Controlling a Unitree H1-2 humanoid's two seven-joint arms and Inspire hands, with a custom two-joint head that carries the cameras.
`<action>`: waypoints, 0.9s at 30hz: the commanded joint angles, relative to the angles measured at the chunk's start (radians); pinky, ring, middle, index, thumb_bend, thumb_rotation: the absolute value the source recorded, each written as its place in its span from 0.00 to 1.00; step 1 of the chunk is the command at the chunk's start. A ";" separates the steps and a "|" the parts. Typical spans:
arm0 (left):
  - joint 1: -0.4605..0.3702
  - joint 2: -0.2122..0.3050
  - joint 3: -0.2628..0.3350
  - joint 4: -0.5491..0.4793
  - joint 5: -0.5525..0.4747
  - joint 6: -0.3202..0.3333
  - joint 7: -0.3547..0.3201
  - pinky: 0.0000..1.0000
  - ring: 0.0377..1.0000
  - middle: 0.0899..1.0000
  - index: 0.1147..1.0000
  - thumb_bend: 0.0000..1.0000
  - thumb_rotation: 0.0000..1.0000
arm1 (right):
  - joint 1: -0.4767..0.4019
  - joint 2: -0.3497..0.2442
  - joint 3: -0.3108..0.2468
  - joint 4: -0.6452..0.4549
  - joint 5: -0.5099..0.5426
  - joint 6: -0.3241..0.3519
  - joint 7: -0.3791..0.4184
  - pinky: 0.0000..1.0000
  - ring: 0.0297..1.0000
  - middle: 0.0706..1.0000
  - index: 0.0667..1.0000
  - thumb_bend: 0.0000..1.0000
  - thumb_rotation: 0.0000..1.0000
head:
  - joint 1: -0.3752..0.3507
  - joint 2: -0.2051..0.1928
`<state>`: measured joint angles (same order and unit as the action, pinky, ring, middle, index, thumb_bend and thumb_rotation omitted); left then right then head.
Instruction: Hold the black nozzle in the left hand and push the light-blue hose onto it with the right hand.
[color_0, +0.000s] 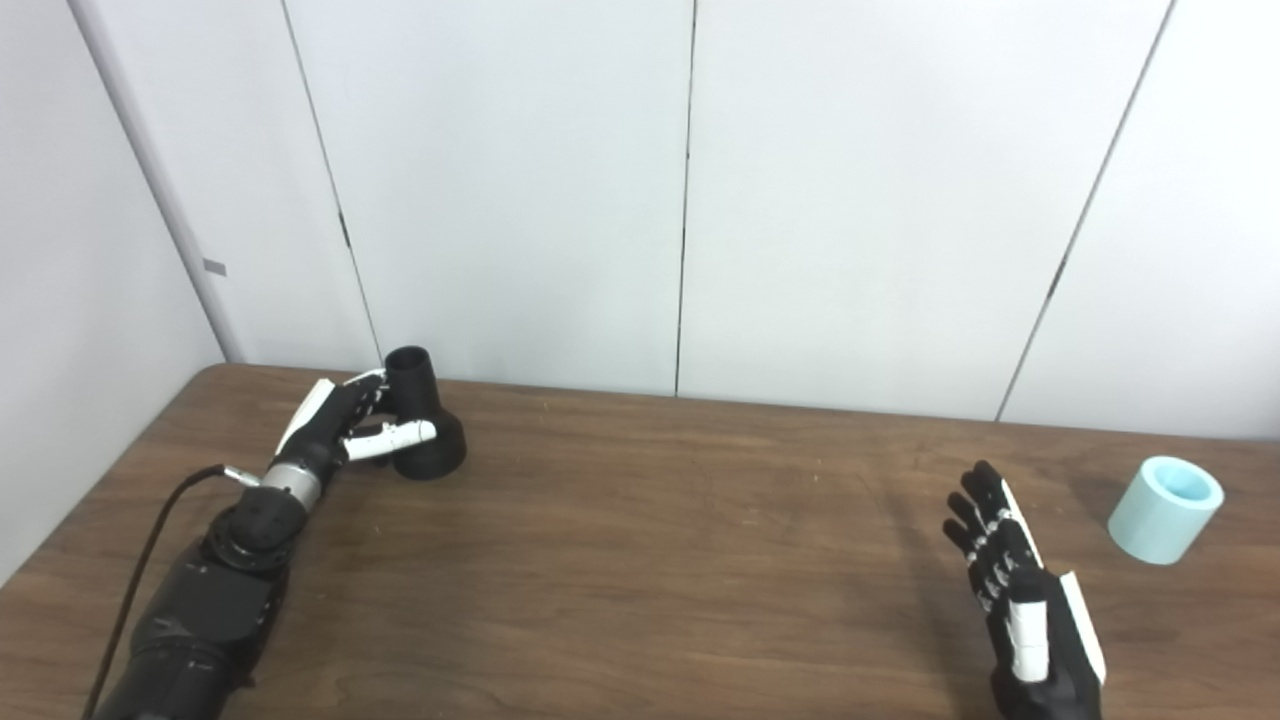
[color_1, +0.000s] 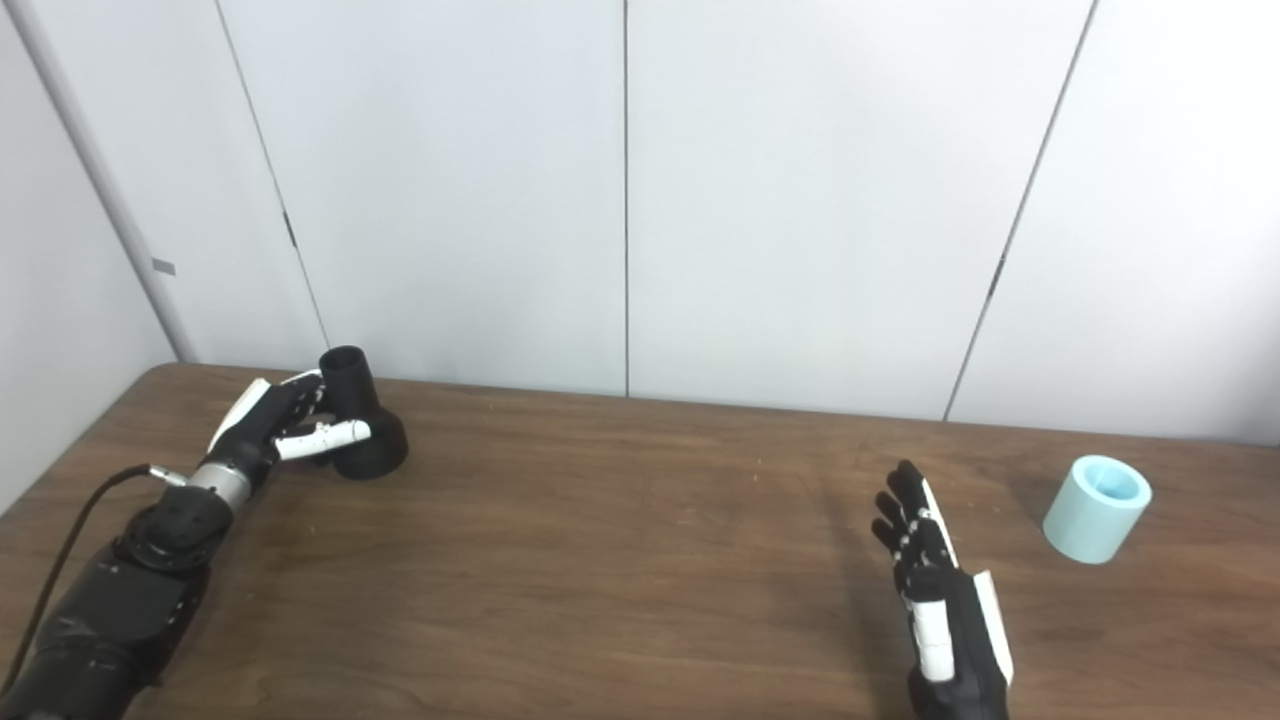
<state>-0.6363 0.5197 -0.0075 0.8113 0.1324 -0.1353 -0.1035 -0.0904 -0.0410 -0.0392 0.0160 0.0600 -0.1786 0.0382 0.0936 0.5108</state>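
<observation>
The black nozzle (color_0: 424, 428) stands upright on its wide base at the back left of the wooden table (color_0: 660, 560). My left hand (color_0: 345, 425) is against its left side. The fingers reach behind the narrow neck and the thumb lies across the front of the cone, still spread rather than clamped. The light-blue hose piece (color_0: 1165, 509), a short thick tube, stands upright at the far right with its mouth facing up. My right hand (color_0: 1010, 580) hovers open a hand's width to its left, fingers straight and pointing away from me.
White wall panels (color_0: 690, 200) rise right behind the table's back edge, close to the nozzle. A black cable (color_0: 140, 560) runs along my left forearm. Bare wood lies between the two hands.
</observation>
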 joint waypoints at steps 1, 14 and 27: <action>-0.032 -0.007 0.004 -0.002 -0.010 0.006 -0.006 0.74 0.76 0.72 0.70 0.90 0.40 | 0.041 0.028 0.011 0.026 0.007 0.000 -0.004 0.93 0.96 0.97 0.98 0.72 0.98 | 0.001 0.001; -0.036 -0.018 -0.037 -0.032 0.053 0.073 0.056 0.63 0.66 0.62 0.59 0.79 0.27 | 0.044 0.033 0.011 0.010 0.000 0.013 -0.006 0.93 0.95 0.97 0.98 0.72 0.97 | -0.006 0.010; -0.039 -0.057 -0.081 0.008 0.071 0.050 0.080 0.50 0.55 0.50 0.43 0.51 0.07 | 0.047 0.041 0.016 -0.016 -0.014 0.030 -0.010 0.93 0.95 0.97 0.98 0.71 0.98 | -0.016 0.022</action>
<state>-0.6586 0.4659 -0.0723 0.8062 0.1878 -0.0907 -0.0033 -0.0787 -0.0176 -0.0317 -0.0106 0.0494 -0.1455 0.0353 0.0767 0.5323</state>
